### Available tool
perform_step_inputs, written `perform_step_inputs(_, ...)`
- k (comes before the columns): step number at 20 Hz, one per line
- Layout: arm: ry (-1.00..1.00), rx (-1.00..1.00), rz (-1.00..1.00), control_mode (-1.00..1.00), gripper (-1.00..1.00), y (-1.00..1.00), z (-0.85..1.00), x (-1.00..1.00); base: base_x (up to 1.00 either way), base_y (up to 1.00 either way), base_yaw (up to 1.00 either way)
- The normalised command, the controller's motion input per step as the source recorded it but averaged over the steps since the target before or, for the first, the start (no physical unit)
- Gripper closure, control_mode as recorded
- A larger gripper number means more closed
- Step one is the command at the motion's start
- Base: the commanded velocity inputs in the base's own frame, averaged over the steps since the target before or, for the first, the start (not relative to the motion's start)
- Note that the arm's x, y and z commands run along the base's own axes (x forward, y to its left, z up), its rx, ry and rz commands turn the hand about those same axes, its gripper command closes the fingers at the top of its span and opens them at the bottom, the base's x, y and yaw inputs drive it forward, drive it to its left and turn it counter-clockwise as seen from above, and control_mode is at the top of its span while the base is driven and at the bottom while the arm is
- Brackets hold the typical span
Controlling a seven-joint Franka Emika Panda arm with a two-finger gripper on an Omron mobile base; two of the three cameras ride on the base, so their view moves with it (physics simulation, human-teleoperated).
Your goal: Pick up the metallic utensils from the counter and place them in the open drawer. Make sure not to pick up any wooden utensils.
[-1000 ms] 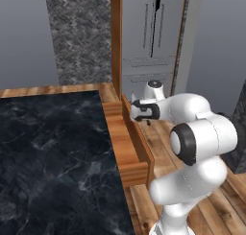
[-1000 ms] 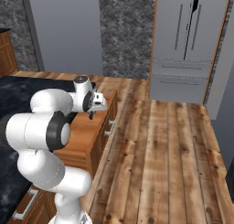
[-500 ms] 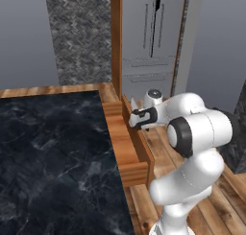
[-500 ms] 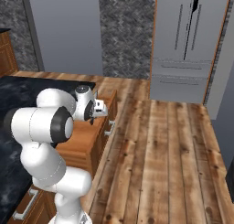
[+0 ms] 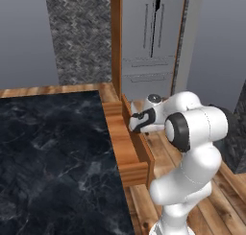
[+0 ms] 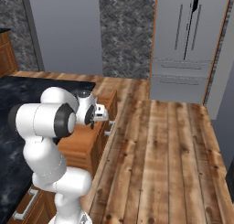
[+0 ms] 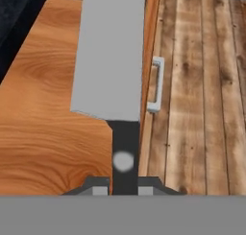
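Note:
My gripper [image 7: 124,186] is shut on the dark handle of a knife [image 7: 111,61]. Its broad silver blade points away from the hand, over the wooden floor of the open drawer [image 7: 43,114]. In the left base view the gripper [image 5: 133,127] hangs low over the drawer [image 5: 146,155], which juts out from the edge of the black marble counter [image 5: 48,147]. In the right base view the gripper [image 6: 93,119] sits above the drawer [image 6: 82,143] beside the counter [image 6: 13,88]. The wooden utensils are out of view.
A pale metal pull handle [image 7: 154,85] is on the drawer's front. Plank flooring [image 6: 160,154] spreads out to the right of the cabinets. A grey refrigerator [image 6: 187,45] stands at the back, next to a wooden post [image 5: 116,37].
The hand has come down and a little toward the counter, lower over the drawer, still holding the knife. The elbow has swung in closer to the drawer.

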Motion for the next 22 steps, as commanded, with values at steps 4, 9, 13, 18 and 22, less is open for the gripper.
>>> perform_step_inputs(4,0.13,0.00,0.00,-1.00,1.00,-0.01,-0.27,0.23,0.00,0.00,0.00)
perform_step_inputs(9,0.15,0.00,0.00,-1.00,1.00,-0.03,-0.44,0.07,0.00,0.00,0.00)
perform_step_inputs(13,0.12,0.00,0.00,-1.00,1.00,0.00,-0.45,0.00,0.00,0.00,0.00)
perform_step_inputs(18,0.03,0.00,0.00,-1.00,1.00,0.00,-0.40,0.00,0.00,0.00,0.00)
perform_step_inputs(22,0.00,0.00,0.00,-1.00,1.00,0.00,-0.48,0.00,0.00,0.00,0.00)
